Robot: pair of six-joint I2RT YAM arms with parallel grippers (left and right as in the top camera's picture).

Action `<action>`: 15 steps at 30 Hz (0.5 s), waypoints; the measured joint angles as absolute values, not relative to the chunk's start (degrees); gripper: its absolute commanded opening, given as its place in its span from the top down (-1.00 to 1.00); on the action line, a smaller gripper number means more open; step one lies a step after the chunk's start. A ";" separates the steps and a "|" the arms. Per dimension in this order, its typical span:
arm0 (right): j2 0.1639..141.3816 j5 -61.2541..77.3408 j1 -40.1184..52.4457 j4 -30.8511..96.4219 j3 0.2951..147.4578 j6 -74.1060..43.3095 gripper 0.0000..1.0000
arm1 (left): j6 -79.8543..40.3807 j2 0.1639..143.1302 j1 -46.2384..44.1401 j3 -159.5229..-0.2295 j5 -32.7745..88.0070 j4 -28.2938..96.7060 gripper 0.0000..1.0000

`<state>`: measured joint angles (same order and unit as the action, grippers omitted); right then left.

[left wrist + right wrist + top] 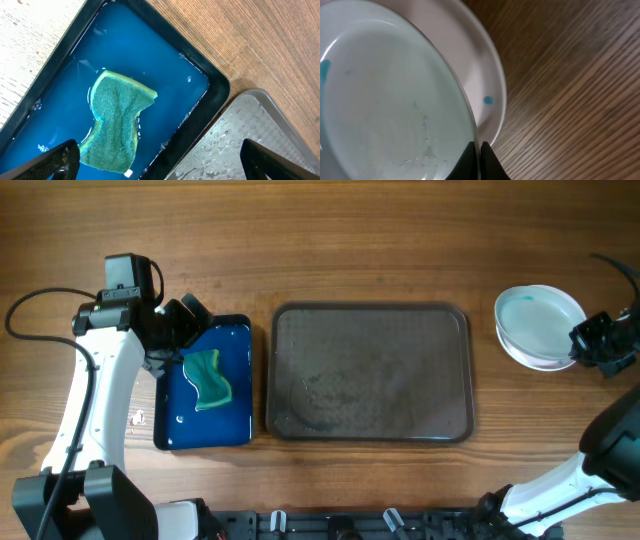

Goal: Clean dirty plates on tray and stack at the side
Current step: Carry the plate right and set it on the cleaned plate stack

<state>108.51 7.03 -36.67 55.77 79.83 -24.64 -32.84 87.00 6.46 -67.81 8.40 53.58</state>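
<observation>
Plates (540,325) sat stacked on the bare table (400,240) well to the right of the tray (370,370), the top one tinted pale blue. The right gripper (578,345) was at the stack's lower right edge. In the wrist view its jaws were pressed together (480,157) right at the rim of the top plate (395,100). Whether that rim was pinched between them could not be told. The plate beneath (485,75) showed past that edge and carried a small blue spot (488,100).

The tray lay mid-table with no plate on it, its textured floor wet with droplets (260,130). Just beside it to the left was a smaller black tray (230,420) holding blue water and a green sponge (208,378), which lay loose in the liquid (116,120). The left gripper (185,330) hung over that tray's upper left corner with its jaws spread wide (165,165), touching nothing. Between the two arms only the wet tray crossed the table.
</observation>
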 measured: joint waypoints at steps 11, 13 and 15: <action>108.51 4.27 -37.23 53.41 79.68 -28.12 -0.65 | -32.84 87.00 6.46 -67.81 8.40 53.95 -1.00; 108.51 5.89 -37.19 52.58 79.66 -27.38 -0.65 | -32.84 87.02 6.46 -67.81 8.43 53.95 -1.00; 108.51 7.88 -36.95 51.75 79.64 -26.33 -0.66 | -32.84 87.00 6.46 -67.81 8.40 53.95 -1.00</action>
<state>108.51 7.88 -36.95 51.75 79.64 -26.33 -32.84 87.00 6.46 -67.81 8.40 53.95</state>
